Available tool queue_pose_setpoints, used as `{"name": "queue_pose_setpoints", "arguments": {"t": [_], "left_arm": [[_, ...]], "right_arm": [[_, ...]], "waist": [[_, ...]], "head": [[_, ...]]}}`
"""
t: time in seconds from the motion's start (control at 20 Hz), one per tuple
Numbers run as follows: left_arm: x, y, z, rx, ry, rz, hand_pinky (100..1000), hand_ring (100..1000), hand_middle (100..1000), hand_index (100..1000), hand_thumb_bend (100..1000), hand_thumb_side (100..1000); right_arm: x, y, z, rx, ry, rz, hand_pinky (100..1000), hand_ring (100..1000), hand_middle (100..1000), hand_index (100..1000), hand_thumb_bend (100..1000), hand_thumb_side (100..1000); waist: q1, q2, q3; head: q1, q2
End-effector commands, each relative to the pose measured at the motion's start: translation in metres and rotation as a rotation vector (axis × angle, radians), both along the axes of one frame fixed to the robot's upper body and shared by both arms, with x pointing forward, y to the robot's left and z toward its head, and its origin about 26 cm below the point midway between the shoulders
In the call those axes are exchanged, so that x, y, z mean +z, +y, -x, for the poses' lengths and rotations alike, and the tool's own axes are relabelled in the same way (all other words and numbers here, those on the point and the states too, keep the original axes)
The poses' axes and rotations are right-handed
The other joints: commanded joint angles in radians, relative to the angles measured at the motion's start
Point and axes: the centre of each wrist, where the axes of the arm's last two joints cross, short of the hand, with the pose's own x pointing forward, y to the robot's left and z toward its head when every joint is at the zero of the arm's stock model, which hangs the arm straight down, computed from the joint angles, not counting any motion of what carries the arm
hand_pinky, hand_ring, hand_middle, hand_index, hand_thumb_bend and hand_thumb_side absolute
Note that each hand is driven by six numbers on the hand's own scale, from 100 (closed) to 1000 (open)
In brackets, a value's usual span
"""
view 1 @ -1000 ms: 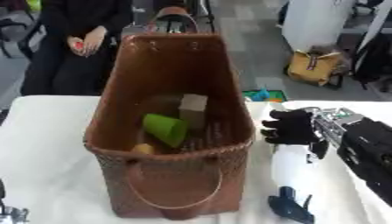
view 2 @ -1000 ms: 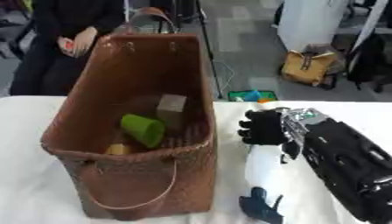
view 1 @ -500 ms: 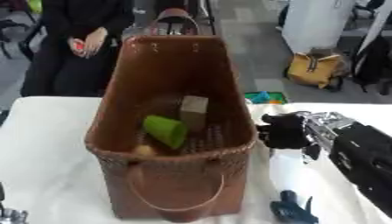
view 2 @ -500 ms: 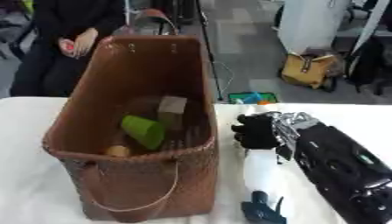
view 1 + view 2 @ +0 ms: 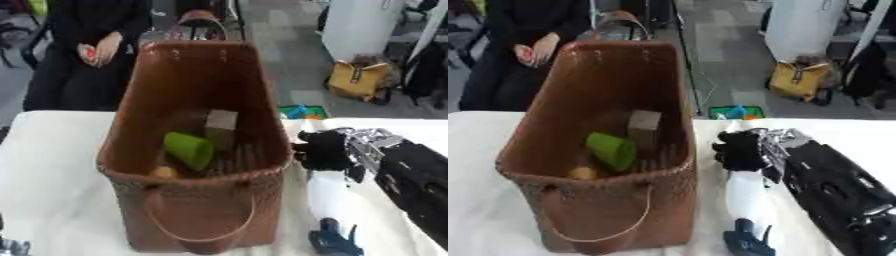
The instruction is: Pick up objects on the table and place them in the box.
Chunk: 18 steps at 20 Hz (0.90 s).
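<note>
Your right hand (image 5: 741, 150), fingers mostly open over the white bottle's (image 5: 748, 197) base, sits just right of the brown woven basket (image 5: 605, 210); bottle's long axis runs toward you.

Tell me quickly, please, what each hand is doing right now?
Left hand: just partly in view at the lower left edge.
Right hand: fingers mostly open over the base of a white object beside the basket.

Both views are soft and slightly blurred throughout, with no crisp edges anywhere. Light is even and fairly bright, seemingly from overhead. The white table (image 5: 52, 165) is near washed out. The basket (image 5: 197, 150) is dim inside, with little shadow beside it. The dark hand (image 5: 741, 150) loses its detail, and the background looks hazy.
</note>
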Motion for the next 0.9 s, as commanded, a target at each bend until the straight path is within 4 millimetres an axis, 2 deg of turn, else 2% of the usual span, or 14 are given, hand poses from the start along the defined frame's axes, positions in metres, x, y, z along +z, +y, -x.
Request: {"name": "queue_pose_setpoints", "arguments": {"t": [0.05, 0.55, 0.6, 0.9], "left_arm": [[0.011, 0.004, 0.002, 0.013, -0.036, -0.029, 717, 688, 821, 678, 100, 925], [0.011, 0.005, 0.002, 0.017, -0.033, -0.029, 718, 688, 821, 679, 100, 926], [0.01, 0.005, 0.002, 0.017, -0.032, -0.029, 718, 689, 821, 679, 100, 925], [0.01, 0.005, 0.003, 0.017, -0.024, -0.029, 718, 689, 820, 680, 100, 924]], "right_arm": [[-0.026, 0.013, 0.004, 0.145, 0.438, -0.083, 764, 929, 828, 574, 100, 703], [-0.028, 0.012, 0.003, 0.136, 0.454, -0.122, 748, 895, 766, 424, 100, 653], [-0.029, 0.012, 0.003, 0.132, 0.459, -0.133, 746, 884, 751, 387, 100, 645], [-0.037, 0.006, 0.002, 0.1, 0.504, -0.198, 748, 875, 712, 365, 100, 642]], "waist": [[0.007, -0.003, 0.003], [0.007, -0.009, -0.009], [0.007, -0.012, -0.012], [0.012, -0.023, -0.021]], "head": [[-0.003, -0.01], [-0.005, -0.002], [-0.005, 0.0], [-0.003, 0.007]]}}
